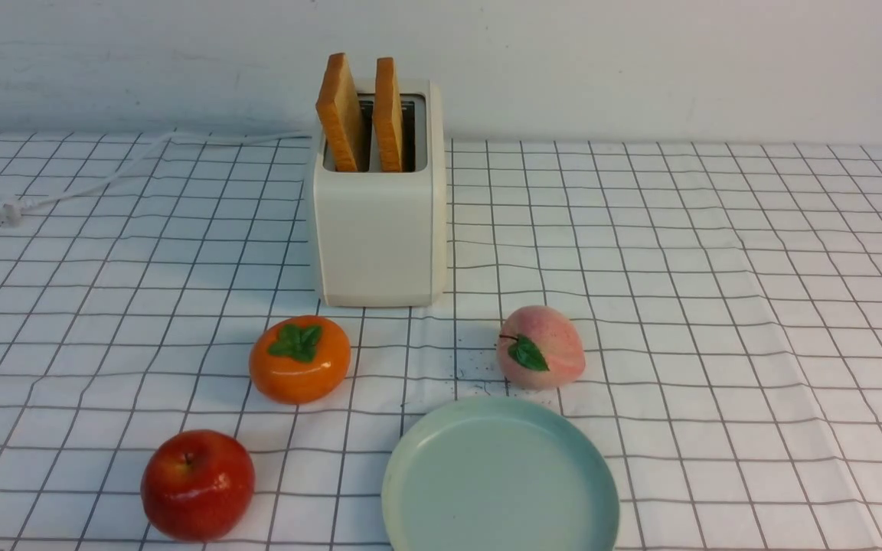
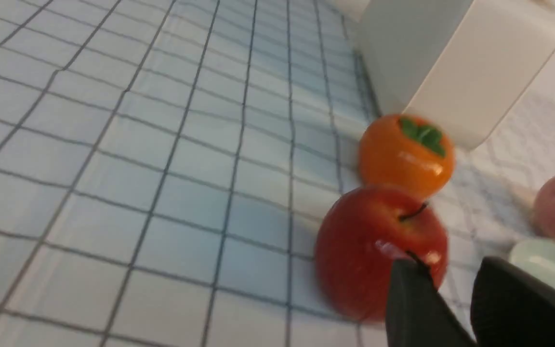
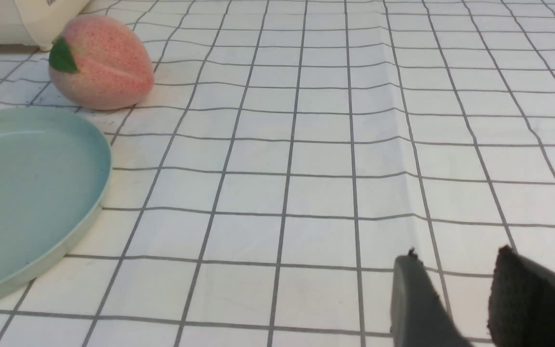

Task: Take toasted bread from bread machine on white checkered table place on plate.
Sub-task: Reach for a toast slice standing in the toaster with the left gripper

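Observation:
Two slices of toasted bread [image 1: 343, 113] [image 1: 388, 115] stand upright in the slots of the cream bread machine [image 1: 378, 222] at the middle back of the white checkered table [image 1: 717, 306]. The mint-green plate [image 1: 499, 478] lies empty at the front; it also shows in the right wrist view [image 3: 22, 193] and in the left wrist view [image 2: 545, 262]. Neither gripper shows in the front view. My left gripper [image 2: 446, 270] is open and empty, above the table near the red apple [image 2: 374, 248]. My right gripper [image 3: 455, 258] is open and empty above bare cloth, away from the plate.
An orange persimmon [image 1: 300, 358] lies before the toaster, a peach [image 1: 540, 347] just behind the plate, a red apple [image 1: 197, 484] at the front left. The toaster's white cord and plug [image 1: 4, 210] trail to the back left.

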Motion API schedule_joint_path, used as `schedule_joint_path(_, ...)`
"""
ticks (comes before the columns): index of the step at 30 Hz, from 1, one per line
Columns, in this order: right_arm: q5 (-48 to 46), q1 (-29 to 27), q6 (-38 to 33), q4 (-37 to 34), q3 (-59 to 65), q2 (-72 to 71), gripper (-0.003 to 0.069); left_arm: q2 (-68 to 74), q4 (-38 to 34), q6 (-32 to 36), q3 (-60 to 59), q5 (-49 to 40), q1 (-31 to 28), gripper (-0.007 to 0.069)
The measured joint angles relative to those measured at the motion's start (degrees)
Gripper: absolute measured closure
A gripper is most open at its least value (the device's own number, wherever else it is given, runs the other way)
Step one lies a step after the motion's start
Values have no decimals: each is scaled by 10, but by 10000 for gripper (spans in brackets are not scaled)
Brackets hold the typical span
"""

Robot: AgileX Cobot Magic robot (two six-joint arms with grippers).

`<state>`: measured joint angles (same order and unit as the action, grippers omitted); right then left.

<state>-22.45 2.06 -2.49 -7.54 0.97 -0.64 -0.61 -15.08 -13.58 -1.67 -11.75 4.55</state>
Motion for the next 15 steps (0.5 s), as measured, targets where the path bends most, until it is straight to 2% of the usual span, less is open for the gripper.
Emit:
schedule_joint_path(1, 0, 0, 0, 0, 0, 0, 419, 0, -5, 0, 0, 5, 0, 441)
schedule_joint_path(3, 0, 0, 0, 2, 0, 0, 419, 0, -75, 0, 0, 63, 0, 439)
schedule_joint_path(10, 15, 0, 2, 32, 1, 0, 419, 0, -226, 0, 0, 202, 0, 429)
schedule_joint_path(12, 51, 0, 25, 19, 5, 0, 419, 0, -269, 0, 0, 238, 0, 426)
schedule_joint_path(14, 69, 0, 41, 4, 5, 0, 419, 0, -281, 0, 0, 251, 0, 425)
schedule_joint_path(15, 108, 0, 66, -18, 5, 0, 419, 0, -294, 1, 0, 268, 0, 424)
